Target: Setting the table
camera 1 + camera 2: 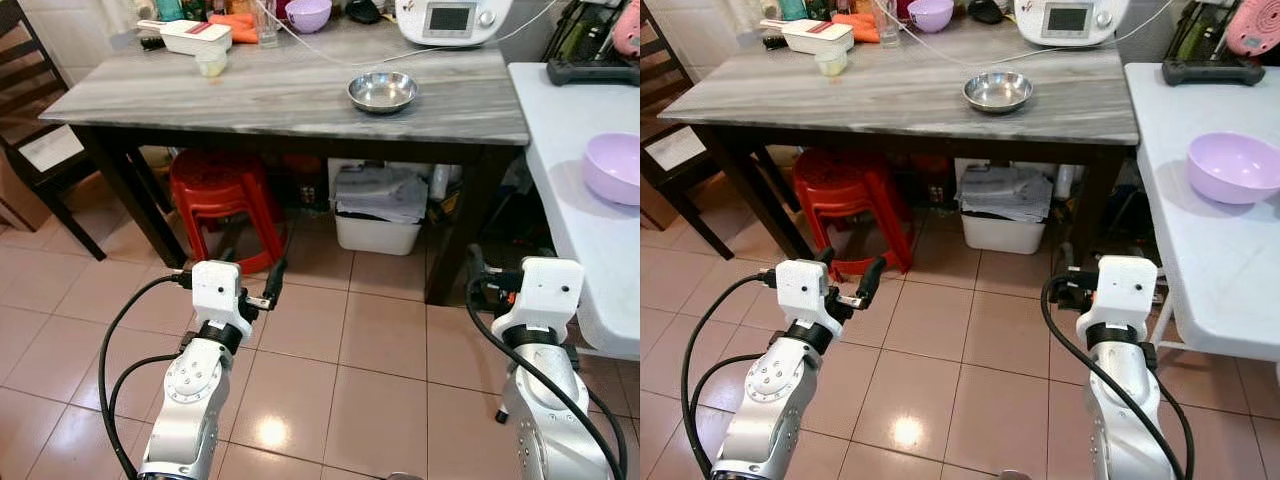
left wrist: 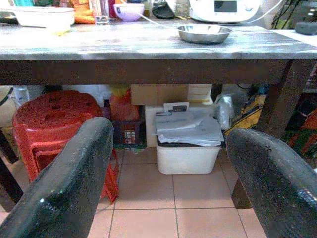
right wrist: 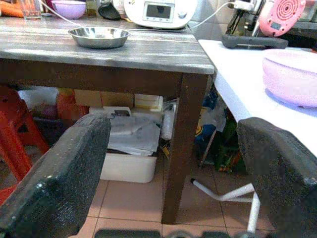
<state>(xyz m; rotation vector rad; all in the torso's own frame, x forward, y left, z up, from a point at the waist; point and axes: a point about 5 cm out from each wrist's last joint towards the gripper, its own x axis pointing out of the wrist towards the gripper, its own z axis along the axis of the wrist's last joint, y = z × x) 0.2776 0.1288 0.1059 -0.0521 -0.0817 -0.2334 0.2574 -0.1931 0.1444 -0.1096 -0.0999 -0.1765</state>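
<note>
Both arms reach forward over the tiled floor, just above table height. Left gripper (image 2: 168, 173), fingers apart, faces a red stool (image 1: 222, 190) and white bin (image 1: 378, 225) under the grey table (image 1: 250, 95). Steel bowl (image 1: 382, 91) sits on top, well apart. Right gripper (image 3: 173, 168), fingers spread, points near the table leg; the lilac bowl (image 1: 612, 168) rests on what seems a white table (image 1: 570, 130) beside it.

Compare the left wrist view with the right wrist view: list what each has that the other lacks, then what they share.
Left wrist view, not the right: the white lidded container at the far end of the grey table.
Right wrist view, not the left: the white table with the large purple bowl on it, and a pink device behind.
Both: the steel bowl, the white appliance, the small purple bowl and the white bin under the grey table.
</note>
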